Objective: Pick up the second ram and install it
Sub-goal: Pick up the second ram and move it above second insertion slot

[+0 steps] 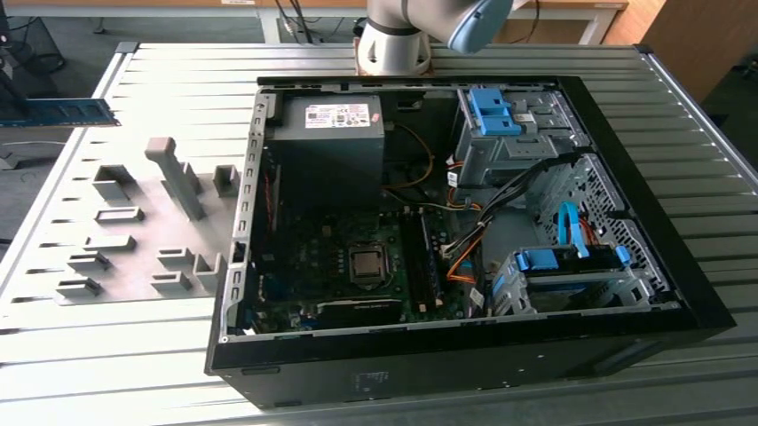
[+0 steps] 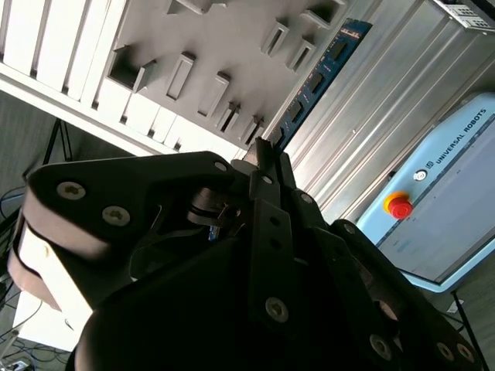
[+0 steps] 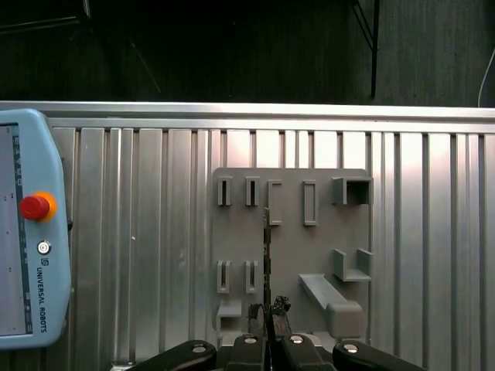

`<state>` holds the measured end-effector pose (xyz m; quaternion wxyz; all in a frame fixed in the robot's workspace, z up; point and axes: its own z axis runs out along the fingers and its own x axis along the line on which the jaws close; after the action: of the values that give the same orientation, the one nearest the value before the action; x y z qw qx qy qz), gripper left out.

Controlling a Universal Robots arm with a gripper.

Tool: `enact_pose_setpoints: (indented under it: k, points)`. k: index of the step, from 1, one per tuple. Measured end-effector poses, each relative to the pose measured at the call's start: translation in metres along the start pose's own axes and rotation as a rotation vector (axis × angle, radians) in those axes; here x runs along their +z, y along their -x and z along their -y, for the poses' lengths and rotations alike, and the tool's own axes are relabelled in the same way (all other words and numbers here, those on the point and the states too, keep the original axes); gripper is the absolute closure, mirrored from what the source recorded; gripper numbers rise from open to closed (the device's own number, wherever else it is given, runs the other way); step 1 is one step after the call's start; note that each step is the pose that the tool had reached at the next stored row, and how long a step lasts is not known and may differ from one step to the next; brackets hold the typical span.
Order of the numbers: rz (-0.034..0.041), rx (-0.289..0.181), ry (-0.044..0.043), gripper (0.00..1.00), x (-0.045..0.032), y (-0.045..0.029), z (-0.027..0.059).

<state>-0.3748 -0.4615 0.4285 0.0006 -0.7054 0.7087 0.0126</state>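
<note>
One blue ram [image 1: 66, 113] is held up at the exterior view's left, its end cut off by the frame, well apart from the one open computer case [image 1: 663, 231]. The fingers [image 2: 267, 224] are clenched on it above the one grey holder plate [image 3: 294, 232] on the counter [image 1: 106, 355]. In the first wrist view the ram is edge-on and barely readable.

Ribbed bare-metal table [image 1: 142, 364] with a dull sheen, matt grey plastic holder [image 3: 294, 247], ram [image 2: 321, 73] of smooth blue circuit board, matt black metal case [image 1: 474, 359], smooth blue plastic clips [image 1: 489, 111]

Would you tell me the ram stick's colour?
The ram stick is blue with black chips; best in the second wrist view.
</note>
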Motion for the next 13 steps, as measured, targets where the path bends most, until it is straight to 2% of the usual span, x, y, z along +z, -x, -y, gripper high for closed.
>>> enact_pose_setpoints:
  k: [13]
  points:
    - [0.0,0.0,0.0,0.86,0.0004,0.0,0.0078]
